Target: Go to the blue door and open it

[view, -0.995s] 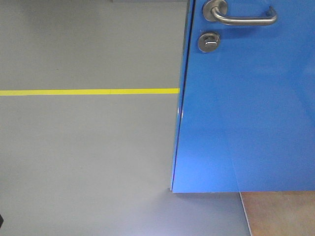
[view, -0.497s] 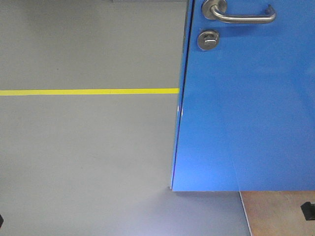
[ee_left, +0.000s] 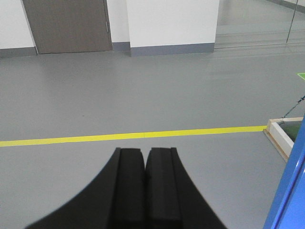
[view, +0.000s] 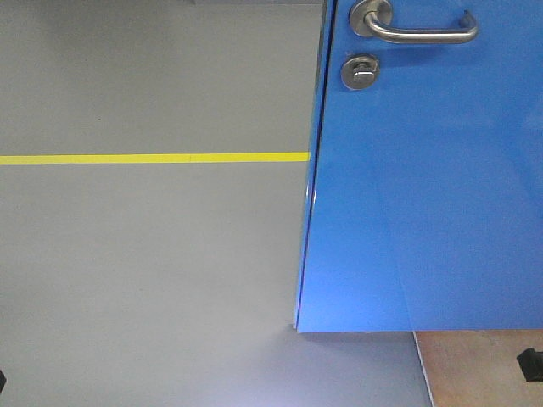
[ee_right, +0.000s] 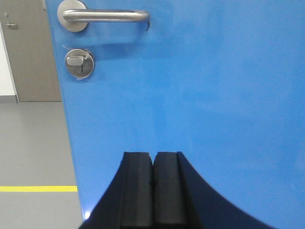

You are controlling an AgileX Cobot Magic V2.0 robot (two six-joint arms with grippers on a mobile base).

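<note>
Both grippers have their black fingers pressed together and hold nothing. Right gripper [ee_right: 153, 191] points straight at the blue door [ee_right: 200, 95], which fills its view. Its silver handle [ee_right: 102, 15] and round lock [ee_right: 79, 63] sit higher up and to the left of the fingers. Left gripper [ee_left: 145, 191] faces open grey floor and a yellow line [ee_left: 133, 135], with the door at its right. Robot looks close to the door now. Door looks a bit open, but nothing touches the handle yet.

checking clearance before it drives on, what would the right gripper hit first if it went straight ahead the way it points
Most likely the blue door: the shut right gripper faces its flat panel head-on, below and right of the lever handle. How near it is cannot be told.
</note>
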